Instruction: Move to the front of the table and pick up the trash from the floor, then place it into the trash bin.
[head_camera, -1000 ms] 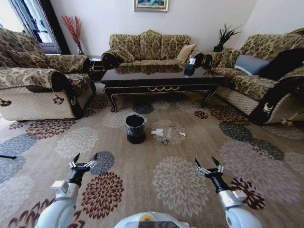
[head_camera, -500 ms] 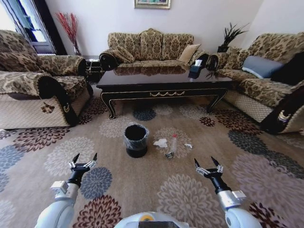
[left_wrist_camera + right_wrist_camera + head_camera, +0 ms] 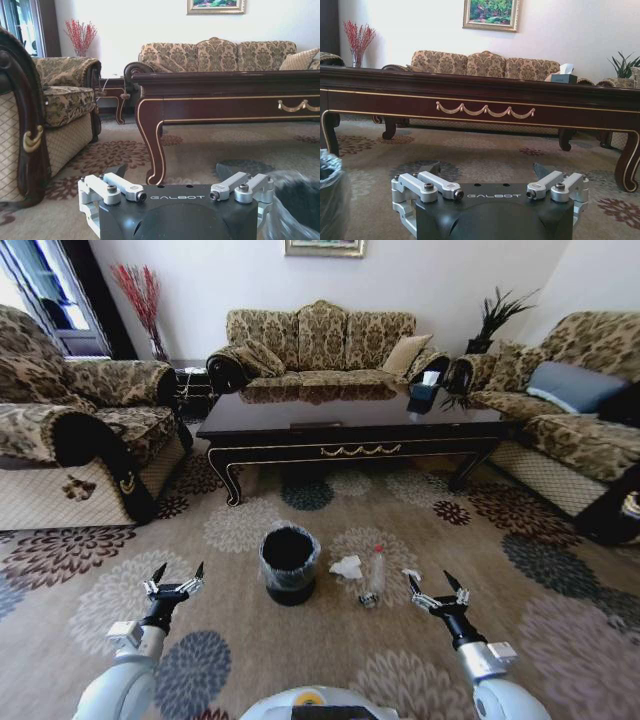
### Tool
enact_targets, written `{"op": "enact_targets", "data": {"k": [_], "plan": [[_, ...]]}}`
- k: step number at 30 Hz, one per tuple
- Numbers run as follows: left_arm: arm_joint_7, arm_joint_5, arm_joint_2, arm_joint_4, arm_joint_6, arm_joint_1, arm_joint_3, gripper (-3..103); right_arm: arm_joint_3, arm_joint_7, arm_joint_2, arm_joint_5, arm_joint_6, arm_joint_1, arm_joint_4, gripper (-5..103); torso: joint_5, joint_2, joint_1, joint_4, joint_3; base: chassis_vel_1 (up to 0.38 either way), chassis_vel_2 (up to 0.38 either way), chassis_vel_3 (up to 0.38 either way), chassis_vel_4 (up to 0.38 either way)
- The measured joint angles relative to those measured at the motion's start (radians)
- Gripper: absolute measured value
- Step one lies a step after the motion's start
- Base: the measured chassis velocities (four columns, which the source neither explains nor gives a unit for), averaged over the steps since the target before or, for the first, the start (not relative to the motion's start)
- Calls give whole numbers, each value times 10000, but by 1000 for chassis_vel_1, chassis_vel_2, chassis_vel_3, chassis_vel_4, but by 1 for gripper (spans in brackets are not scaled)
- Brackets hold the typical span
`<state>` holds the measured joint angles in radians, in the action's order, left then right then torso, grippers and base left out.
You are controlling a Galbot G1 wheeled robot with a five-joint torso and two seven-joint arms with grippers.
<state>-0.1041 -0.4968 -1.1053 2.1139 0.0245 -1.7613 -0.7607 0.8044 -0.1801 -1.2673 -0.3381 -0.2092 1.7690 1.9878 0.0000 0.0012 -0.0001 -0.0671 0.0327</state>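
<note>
The dark glossy table (image 3: 350,430) stands ahead on the patterned carpet; its carved leg (image 3: 152,145) and gold ornament (image 3: 485,110) appear in the wrist views. In front of it sits the black trash bin (image 3: 289,563) with a plastic liner, also at the edge of the wrist views (image 3: 295,205) (image 3: 330,195). Right of the bin lie the trash pieces: a crumpled white paper wad (image 3: 347,567) and a clear plastic bottle (image 3: 375,574). My left gripper (image 3: 176,579) hovers open left of the bin. My right gripper (image 3: 432,587) hovers open just right of the bottle. Both hold nothing.
Patterned sofas (image 3: 320,340) (image 3: 70,430) (image 3: 570,410) surround the table on three sides. A dark tissue box (image 3: 425,390) sits on the table's far right corner. Open carpet (image 3: 250,640) lies between me and the bin.
The whole view has shifted: the table, bin and trash are closer and lower in the picture, so the camera has driven forward. Both grippers keep the same open pose.
</note>
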Motion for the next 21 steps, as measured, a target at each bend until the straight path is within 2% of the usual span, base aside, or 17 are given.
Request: {"op": "enact_targets", "data": {"k": [5,7,10,12,15,16,18,20,21], "plan": [[9,66,44,64,-103,62,48,100,-21,0,-16,37,-69,-10,-52,100,0,0,1,-1,1,-206,214,221,-211],[26,106,77,227,-308,105,116,100,-34,1,-20,-15,-92,-24,-52,100,-3,0,1,-1,1,-172,175,178,-170],[-22,158,190,720,-1203,410,483,100,-38,0,-13,82,-130,-69,-114,100,-1,-1,1,0,3,-93,81,105,-93],[-57,182,221,811,-1395,491,575,100,-38,0,-13,101,-137,-70,-128,100,-3,-1,2,1,3,-50,29,73,-61],[-342,234,553,1394,-2437,965,1177,100,-38,-7,-57,233,-210,-50,-237,100,1,0,0,-1,-1,9,-11,-7,17],[-342,234,553,1394,-2437,965,1177,100,-38,-7,-57,233,-210,-50,-237,100,1,0,0,-1,-1,26,-33,-22,51],[-732,80,780,1754,-3039,1201,1502,100,-41,-11,-84,270,-245,-48,-283,100,0,1,0,-2,-1,0,0,0,0],[-1327,-420,998,2240,-3856,1341,1791,100,-103,-13,-57,273,-260,-128,-369,100,1,1,0,-6,-1,0,0,0,0],[-1812,-856,1068,2588,-4531,1349,1911,100,-199,-14,43,265,-261,-267,-454,100,0,1,0,-2,1,0,0,0,0]]}}
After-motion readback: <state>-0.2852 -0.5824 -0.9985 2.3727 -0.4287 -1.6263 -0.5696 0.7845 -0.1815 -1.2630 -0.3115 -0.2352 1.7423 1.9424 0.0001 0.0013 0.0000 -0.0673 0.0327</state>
